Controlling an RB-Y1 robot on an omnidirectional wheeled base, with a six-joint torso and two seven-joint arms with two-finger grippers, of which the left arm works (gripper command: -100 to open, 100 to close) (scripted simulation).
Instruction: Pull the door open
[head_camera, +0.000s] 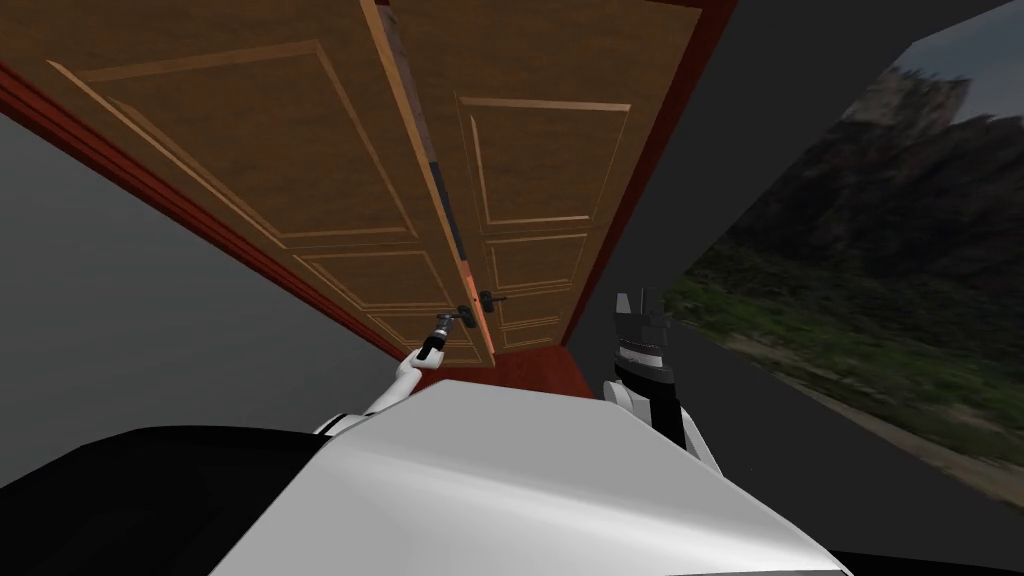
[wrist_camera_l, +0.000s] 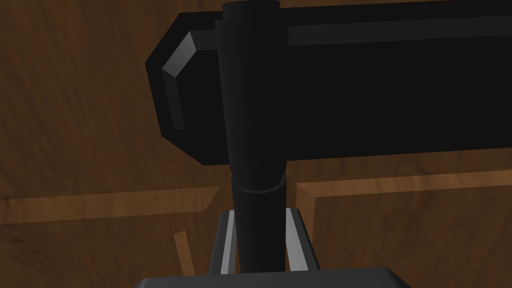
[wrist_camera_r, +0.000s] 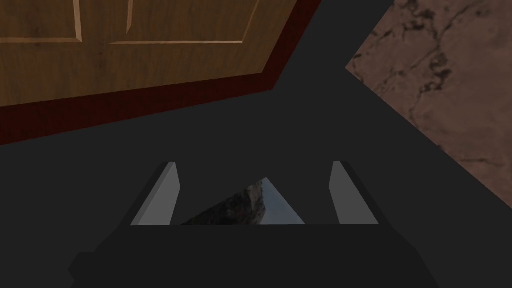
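Left pincer (wrist_camera_l: 259, 240) clamped on black handle (wrist_camera_l: 252, 100) of ajar door (head_camera: 250, 150); right pincer (wrist_camera_r: 255, 195) spread wide, empty, near frame (wrist_camera_r: 150, 102).

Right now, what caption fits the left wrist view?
Left gripper shut on the black door handle, in front of the brown wooden door.

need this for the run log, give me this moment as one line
left claw: shut on door handle | right claw: open, empty | door: edge showing, looks slightly open
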